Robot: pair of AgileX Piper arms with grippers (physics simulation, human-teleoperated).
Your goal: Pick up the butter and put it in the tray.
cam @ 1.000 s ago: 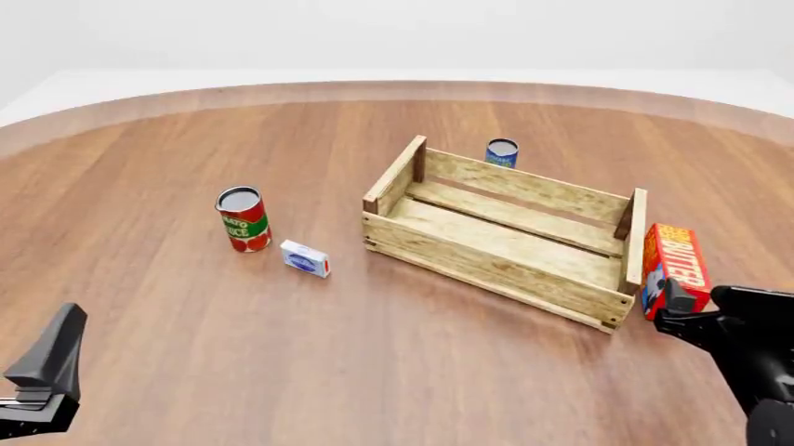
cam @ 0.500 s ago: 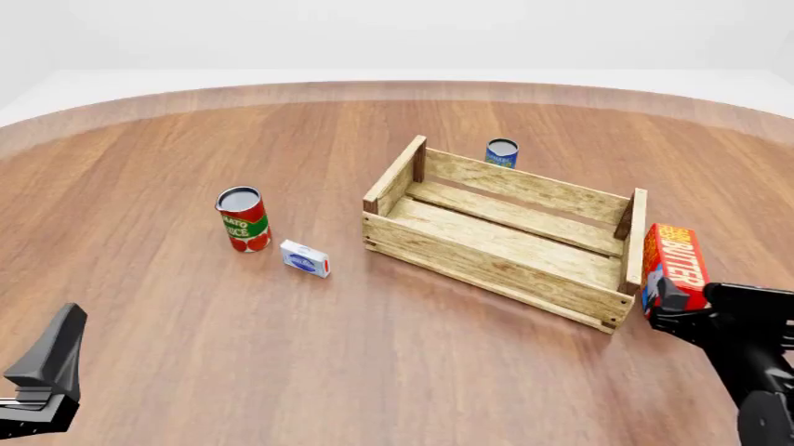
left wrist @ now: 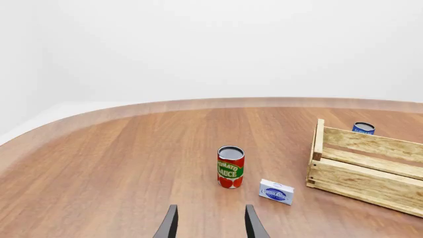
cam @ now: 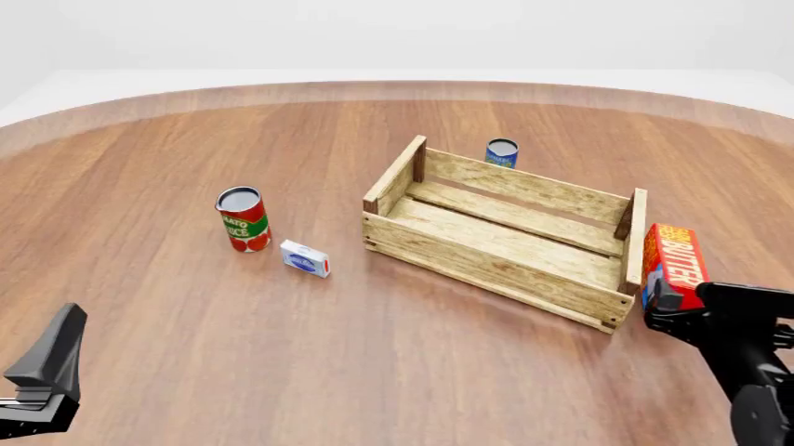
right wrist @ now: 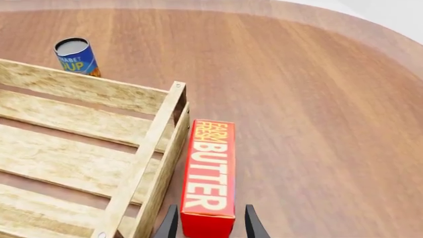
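Observation:
The butter [cam: 674, 258], a red carton with orange-yellow lettering, lies on the table just right of the tray [cam: 496, 271], parallel to its right end board. My right gripper [cam: 680, 305] is open at the carton's near end. In the right wrist view its fingers [right wrist: 173, 222] straddle the near end of the butter [right wrist: 210, 173], with a small gap on each side. The tray [right wrist: 66, 87] is a light wooden slat crate and holds nothing. My left gripper [cam: 50, 364] is open and empty at the near left, far from both; it also shows in the left wrist view [left wrist: 210, 225].
A red tomato sauce can [cam: 244, 219] and a small white-blue box [cam: 304, 258] stand left of the tray. A blue can [cam: 501, 152] stands behind it. The tray's right end board is a finger's width from the butter.
My right gripper has shifted slightly around the near end of the butter. The butter, the tray and the left arm have not moved.

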